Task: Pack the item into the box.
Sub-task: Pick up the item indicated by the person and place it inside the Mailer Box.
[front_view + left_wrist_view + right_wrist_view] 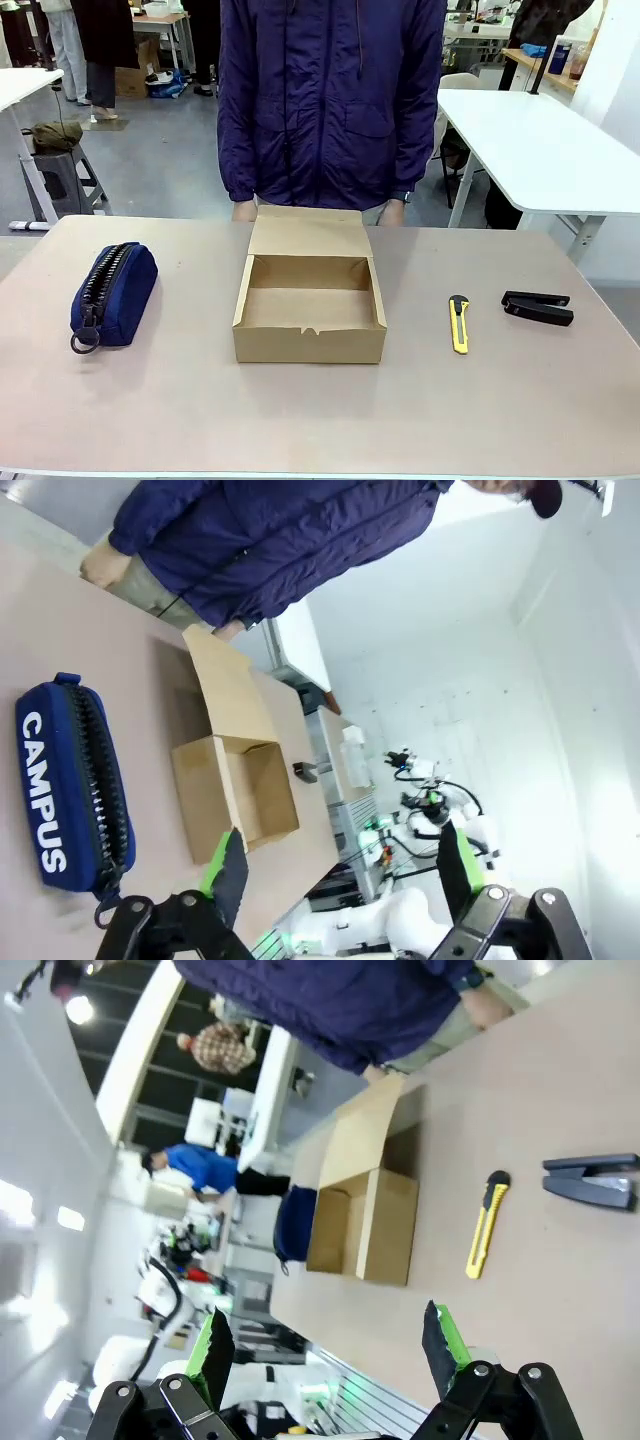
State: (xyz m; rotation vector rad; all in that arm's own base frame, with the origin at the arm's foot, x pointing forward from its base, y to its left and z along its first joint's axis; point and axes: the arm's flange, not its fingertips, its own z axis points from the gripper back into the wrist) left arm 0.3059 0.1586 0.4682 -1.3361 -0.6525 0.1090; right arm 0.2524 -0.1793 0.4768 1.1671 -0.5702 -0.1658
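Observation:
A navy-blue fabric pouch (113,293) with a zipper along its top and a black ring pull lies on the left of the table; the left wrist view shows white "CAMPUS" print on the pouch (72,785). The brown cardboard box (310,308) stands open at the table's middle, empty, its flap lid raised toward the person. It appears as the box (237,785) and the box (365,1220) in the wrist views. My left gripper (340,868) is open, high above the table. My right gripper (325,1345) is open too, holding nothing.
A yellow utility knife (458,323) and a black stapler (538,307) lie right of the box. A person in a dark blue jacket (330,100) stands at the far edge behind the box, hands at the table edge. White tables stand behind.

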